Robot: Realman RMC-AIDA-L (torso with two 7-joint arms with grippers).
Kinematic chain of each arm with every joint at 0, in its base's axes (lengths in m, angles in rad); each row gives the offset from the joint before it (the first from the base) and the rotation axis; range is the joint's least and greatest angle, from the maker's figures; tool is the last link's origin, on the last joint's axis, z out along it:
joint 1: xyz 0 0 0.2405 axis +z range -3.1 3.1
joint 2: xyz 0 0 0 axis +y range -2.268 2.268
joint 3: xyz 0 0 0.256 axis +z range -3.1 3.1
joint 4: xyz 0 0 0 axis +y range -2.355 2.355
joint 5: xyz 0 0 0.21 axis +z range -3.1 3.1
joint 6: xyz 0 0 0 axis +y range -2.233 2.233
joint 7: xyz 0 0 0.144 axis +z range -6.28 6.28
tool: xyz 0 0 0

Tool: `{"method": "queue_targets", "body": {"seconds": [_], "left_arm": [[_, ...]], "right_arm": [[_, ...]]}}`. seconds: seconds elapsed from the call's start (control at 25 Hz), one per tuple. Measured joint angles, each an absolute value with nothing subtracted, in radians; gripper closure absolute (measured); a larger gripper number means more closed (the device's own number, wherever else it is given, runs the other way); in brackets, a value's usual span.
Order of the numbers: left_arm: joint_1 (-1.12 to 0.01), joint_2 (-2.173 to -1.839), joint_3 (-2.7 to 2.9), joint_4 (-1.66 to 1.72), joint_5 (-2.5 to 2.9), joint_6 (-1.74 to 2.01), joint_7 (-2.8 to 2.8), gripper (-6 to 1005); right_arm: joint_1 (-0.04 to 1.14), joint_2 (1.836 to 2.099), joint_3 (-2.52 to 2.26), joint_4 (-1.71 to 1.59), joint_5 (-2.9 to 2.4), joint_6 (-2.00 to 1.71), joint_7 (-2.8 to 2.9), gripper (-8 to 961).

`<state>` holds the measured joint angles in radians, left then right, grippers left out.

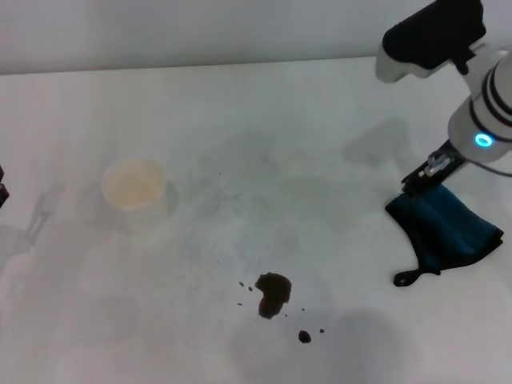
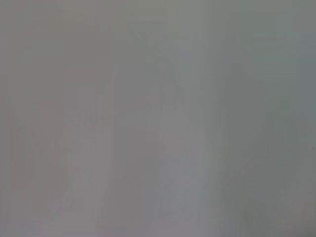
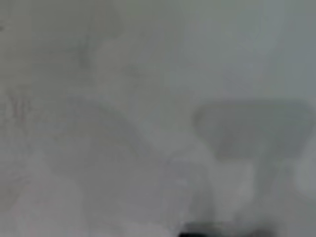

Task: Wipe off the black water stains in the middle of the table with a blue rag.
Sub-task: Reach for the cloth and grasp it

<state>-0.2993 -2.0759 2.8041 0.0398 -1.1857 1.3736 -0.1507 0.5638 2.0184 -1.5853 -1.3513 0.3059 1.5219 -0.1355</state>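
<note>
White table (image 1: 240, 120), right hand (image 1: 422, 182) at blue rag (image 1: 444, 224), black water stains (image 1: 272, 293)

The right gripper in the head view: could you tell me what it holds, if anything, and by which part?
The right gripper holds nothing yet; it hovers over the folded dark teal-blue rag by its far upper corner.

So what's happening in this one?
The right gripper is down at the blue rag on the right side of the white table; it doesn't grip the rag yet. The black water stains sit unwiped near the front middle. A pale cup stands to the left. The left arm stays at the left edge.
</note>
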Motion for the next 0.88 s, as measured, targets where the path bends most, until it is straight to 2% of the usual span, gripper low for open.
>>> {"method": "queue_targets", "body": {"seconds": [0.88], "left_arm": [[-0.316, -2.08, 2.804, 0.046, -1.186, 1.361, -0.133, 114]], "right_arm": [[0.56, 2.015, -1.625, -1.211, 0.272, 1.52, -0.115, 664]]}}
